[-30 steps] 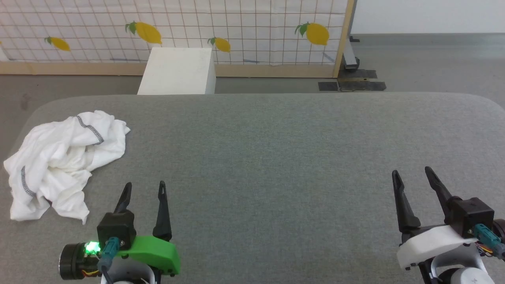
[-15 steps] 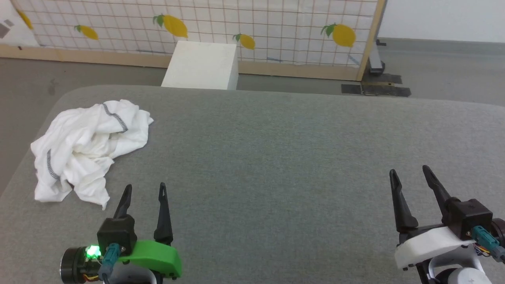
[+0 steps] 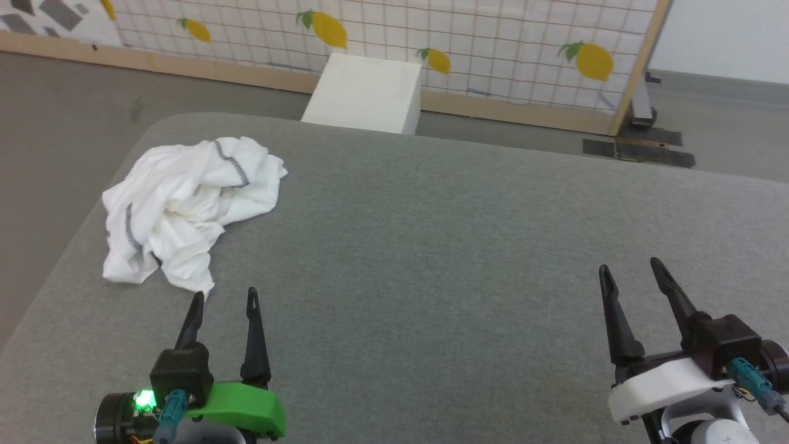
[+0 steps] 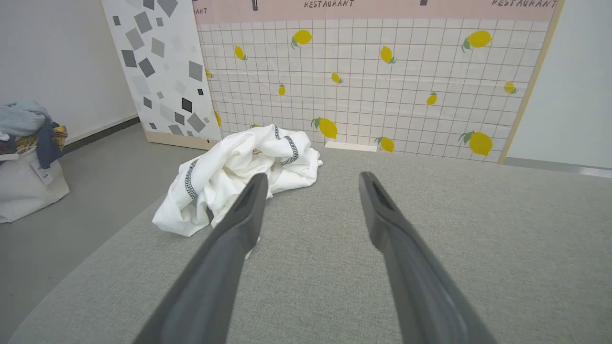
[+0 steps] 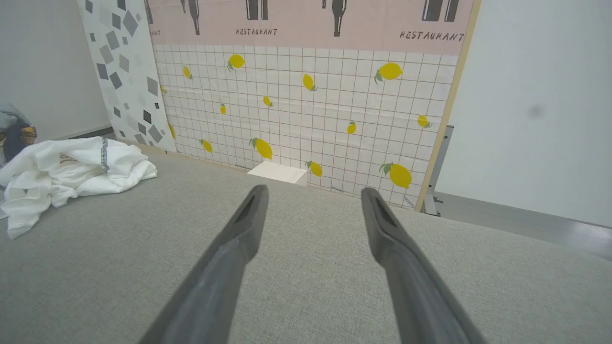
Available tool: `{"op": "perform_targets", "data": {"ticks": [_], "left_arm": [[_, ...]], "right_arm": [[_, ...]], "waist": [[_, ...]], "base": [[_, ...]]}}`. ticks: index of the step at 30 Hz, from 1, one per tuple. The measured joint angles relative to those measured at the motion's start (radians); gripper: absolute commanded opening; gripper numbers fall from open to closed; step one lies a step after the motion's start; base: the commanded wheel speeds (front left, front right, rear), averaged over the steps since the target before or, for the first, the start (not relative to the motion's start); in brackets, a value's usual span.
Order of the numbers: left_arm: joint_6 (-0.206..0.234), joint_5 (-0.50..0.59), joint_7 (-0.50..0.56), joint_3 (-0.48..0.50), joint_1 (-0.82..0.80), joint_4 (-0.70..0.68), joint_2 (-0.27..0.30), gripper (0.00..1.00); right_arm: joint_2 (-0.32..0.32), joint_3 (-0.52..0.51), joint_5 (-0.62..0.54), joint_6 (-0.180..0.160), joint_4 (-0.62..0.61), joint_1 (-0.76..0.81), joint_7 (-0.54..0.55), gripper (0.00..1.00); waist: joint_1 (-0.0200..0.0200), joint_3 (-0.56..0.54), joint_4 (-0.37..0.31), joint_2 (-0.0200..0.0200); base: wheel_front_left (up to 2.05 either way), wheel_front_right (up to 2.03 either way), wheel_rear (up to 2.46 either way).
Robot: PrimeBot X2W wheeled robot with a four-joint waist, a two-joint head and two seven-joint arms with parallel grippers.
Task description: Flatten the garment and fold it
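The white garment [image 3: 182,206] lies crumpled in a heap at the far left of the grey table [image 3: 431,246], dark contrast stitching showing on its folds. The left wrist view has the garment [image 4: 239,172] just ahead and left of the fingers; the right wrist view has the garment [image 5: 67,172] at the far left. My left gripper [image 3: 225,299] stands open just in front of the heap's near edge, nothing between its fingers. My right gripper [image 3: 629,271] is open over bare table at the right, far from the cloth.
A white box [image 3: 367,92] stands on the floor beyond the table's far edge, before a lemon-patterned tiled panel [image 3: 493,43]. A bag piled with clothes [image 4: 24,153] sits on the floor to the left. The table's left edge curves close beside the garment.
The head camera has swung to the left, so the whole scene has shifted rightward in the picture. The garment keeps its place on the table, but both grippers have moved.
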Motion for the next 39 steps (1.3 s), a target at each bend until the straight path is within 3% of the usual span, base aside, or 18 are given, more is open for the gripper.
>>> {"op": "perform_targets", "data": {"ticks": [20, 39], "left_arm": [[0.024, -0.009, -0.039, -0.013, 0.033, -0.004, 0.000, 1.00], [0.040, -0.035, -0.081, -0.021, 0.064, -0.005, 0.000, 1.00]], "right_arm": [[0.000, 0.039, 0.002, 0.000, 0.029, 0.000, -0.041, 1.00], [0.001, 0.058, 0.016, 0.000, 0.051, 0.000, -0.080, 1.00]], "waist": [[-0.0001, -0.007, 0.154, 0.0000], [0.0000, -0.021, 0.246, 0.0000]], "base": [[0.00, 0.00, 0.00], [0.00, 0.00, 0.00]]}}
